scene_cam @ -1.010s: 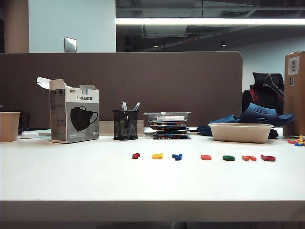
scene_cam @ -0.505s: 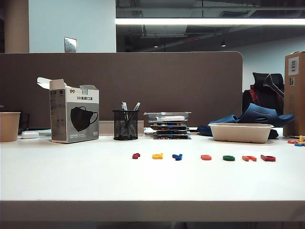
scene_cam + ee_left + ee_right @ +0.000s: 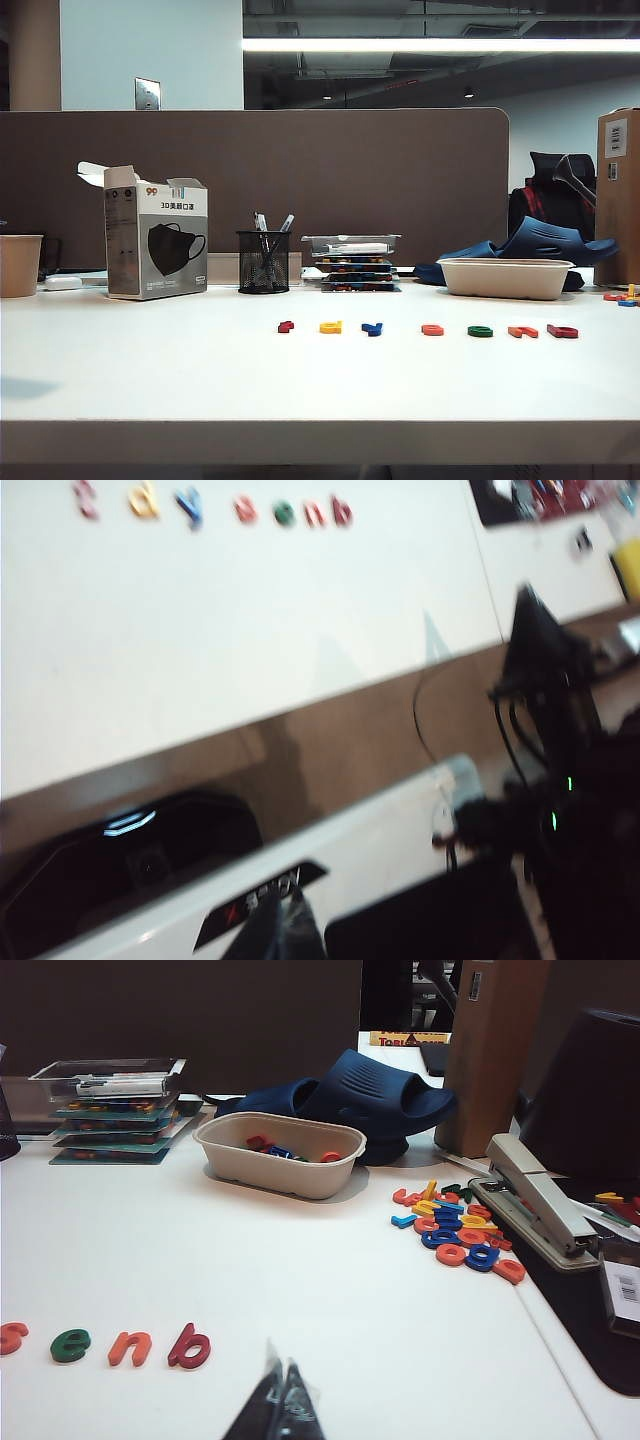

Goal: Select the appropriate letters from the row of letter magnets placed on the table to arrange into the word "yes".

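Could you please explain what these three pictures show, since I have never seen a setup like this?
It is a robot with two arms, each ending in a two-finger gripper. One picture comes from a fixed camera facing the table; no arm shows in it. The other two come from cameras on the wrists.

On the table lies a row of letter magnets. The blue y, green e and orange-red s do not yet spell "yes". Behind stand a mask box, a pen cup and a tray.

The left wrist view is blurred, looking over the table edge; the left gripper shows only as dark tips, but it is shut and empty. The right gripper is shut and empty, near the b that ends the row. Nothing is held.
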Robot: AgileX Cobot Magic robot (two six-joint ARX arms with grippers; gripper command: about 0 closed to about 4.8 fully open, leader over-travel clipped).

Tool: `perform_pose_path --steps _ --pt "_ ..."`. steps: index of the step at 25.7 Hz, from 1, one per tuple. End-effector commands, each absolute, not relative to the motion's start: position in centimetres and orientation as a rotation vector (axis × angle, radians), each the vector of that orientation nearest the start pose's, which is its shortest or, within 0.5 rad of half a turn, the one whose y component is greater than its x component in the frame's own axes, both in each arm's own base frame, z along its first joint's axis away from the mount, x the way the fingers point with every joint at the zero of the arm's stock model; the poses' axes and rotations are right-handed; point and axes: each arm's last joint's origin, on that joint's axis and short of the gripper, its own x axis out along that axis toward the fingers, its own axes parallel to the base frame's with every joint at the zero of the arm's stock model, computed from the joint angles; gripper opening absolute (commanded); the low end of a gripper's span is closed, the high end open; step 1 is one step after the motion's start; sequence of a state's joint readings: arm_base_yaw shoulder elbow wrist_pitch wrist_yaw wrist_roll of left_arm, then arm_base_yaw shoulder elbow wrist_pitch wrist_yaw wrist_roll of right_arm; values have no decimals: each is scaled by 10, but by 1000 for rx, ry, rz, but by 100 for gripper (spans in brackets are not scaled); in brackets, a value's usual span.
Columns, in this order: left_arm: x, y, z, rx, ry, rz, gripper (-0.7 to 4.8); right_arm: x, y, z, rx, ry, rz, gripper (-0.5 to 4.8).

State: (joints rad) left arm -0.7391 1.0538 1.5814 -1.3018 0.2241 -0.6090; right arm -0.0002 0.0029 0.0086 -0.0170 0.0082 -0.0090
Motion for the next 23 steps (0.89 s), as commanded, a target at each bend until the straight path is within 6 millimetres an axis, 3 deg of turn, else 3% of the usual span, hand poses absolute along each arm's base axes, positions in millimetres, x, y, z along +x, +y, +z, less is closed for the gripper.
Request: perform_pose_path --steps 1,7,15,23 --pt "105 -102 446 -374 952 -611 -6 98 -1 163 -7 3 -32 -9" --pt "105 -103 448 -358 892 -572 -6 98 -1 163 -7 3 -32 -9" --pt "80 -133 449 -175 757 -584 -6 98 -1 163 -8 4 -36 -9" --pt "77 -144 446 -179 739 -522 -6 98 -1 163 -7 3 -36 -9"
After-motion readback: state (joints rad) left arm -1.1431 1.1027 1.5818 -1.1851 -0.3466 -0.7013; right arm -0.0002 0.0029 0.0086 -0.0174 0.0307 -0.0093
